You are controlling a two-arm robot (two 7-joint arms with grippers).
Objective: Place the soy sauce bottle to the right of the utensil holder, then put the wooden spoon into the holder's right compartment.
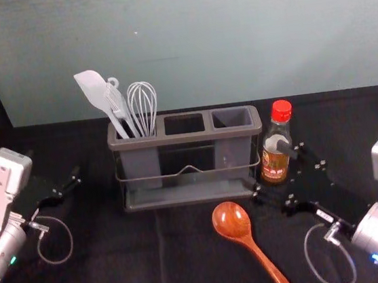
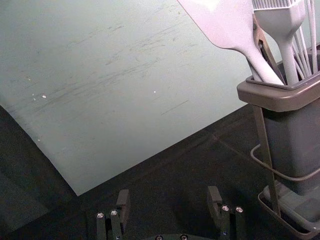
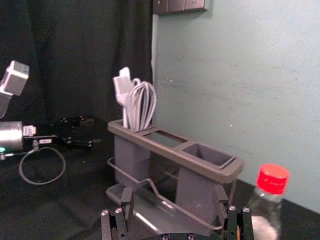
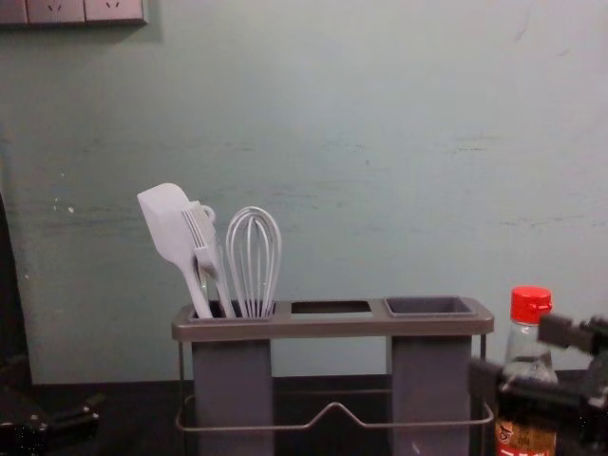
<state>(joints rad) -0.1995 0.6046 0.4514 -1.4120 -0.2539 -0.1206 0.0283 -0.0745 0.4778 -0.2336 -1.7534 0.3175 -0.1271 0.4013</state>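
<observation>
Three socket panels are on the wall [image 4: 332,133] beyond the bench [image 1: 122,272]. Left of the utensil holder [image 1: 185,138], the left tool [image 1: 69,182] is parked, spread wide and empty. The right tool [image 1: 268,168], wide apart and gripping nothing, partly covers the soy sauce bottle [image 1: 275,164], upright just right of the holder. Nearer the robot than that tool's tips, the wooden spoon [image 1: 232,222] lies flat. The left compartment holds a spatula [image 1: 94,91], brush [image 4: 204,242] and whisk [image 1: 143,109]
</observation>
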